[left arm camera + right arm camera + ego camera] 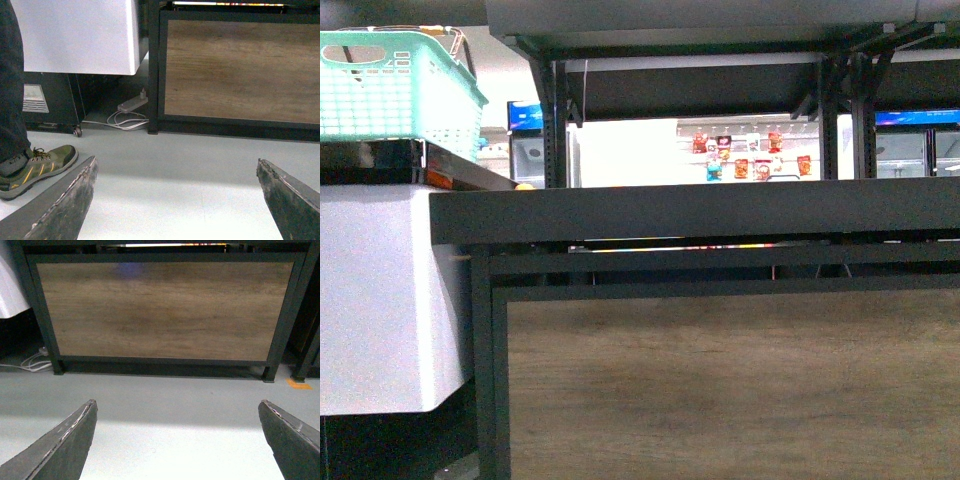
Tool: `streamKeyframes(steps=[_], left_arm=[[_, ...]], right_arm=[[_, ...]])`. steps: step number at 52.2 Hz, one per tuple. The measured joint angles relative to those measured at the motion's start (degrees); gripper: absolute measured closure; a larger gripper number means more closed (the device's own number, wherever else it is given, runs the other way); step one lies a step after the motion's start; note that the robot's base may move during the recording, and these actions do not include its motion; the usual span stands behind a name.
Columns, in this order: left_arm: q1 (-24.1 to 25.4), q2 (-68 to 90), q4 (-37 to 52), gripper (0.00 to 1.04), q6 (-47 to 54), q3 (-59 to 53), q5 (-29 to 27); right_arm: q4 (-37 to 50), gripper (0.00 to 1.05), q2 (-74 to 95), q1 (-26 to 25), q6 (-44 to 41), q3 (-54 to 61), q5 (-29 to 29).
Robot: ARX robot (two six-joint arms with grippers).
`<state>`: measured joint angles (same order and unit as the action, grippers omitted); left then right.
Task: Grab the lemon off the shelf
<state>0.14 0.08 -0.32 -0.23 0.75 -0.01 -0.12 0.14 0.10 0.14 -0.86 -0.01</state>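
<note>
The shelf (700, 212) fills the front view: a black rack with perforated posts and a wide dark lipped tray seen edge-on, and a wood panel below. The tray's lip hides what lies on it, so the lemon is nearly out of view. A tiny yellow speck (524, 186) shows above the tray's left end; it is the lemon's top. Neither arm appears in the front view. My left gripper (176, 161) is open and empty, low over the grey floor, facing the shelf's wood base (240, 70). My right gripper (176, 403) is open too, facing the same panel (165, 310).
A white cabinet (375, 300) stands left of the shelf with a teal basket (395, 85) on top. In the left wrist view a person's shoe (37, 167) and leg are close by, and a power strip with cables (131, 106) lies by the shelf's foot.
</note>
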Motion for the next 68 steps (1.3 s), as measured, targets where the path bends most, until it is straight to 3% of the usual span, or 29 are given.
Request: streamKeyframes(steps=[68], left_arm=[[0.0, 0.0, 0.0, 0.08, 0.0, 0.0, 0.0]], right_arm=[[0.0, 0.08, 0.0, 0.0, 0.0, 0.0, 0.0]])
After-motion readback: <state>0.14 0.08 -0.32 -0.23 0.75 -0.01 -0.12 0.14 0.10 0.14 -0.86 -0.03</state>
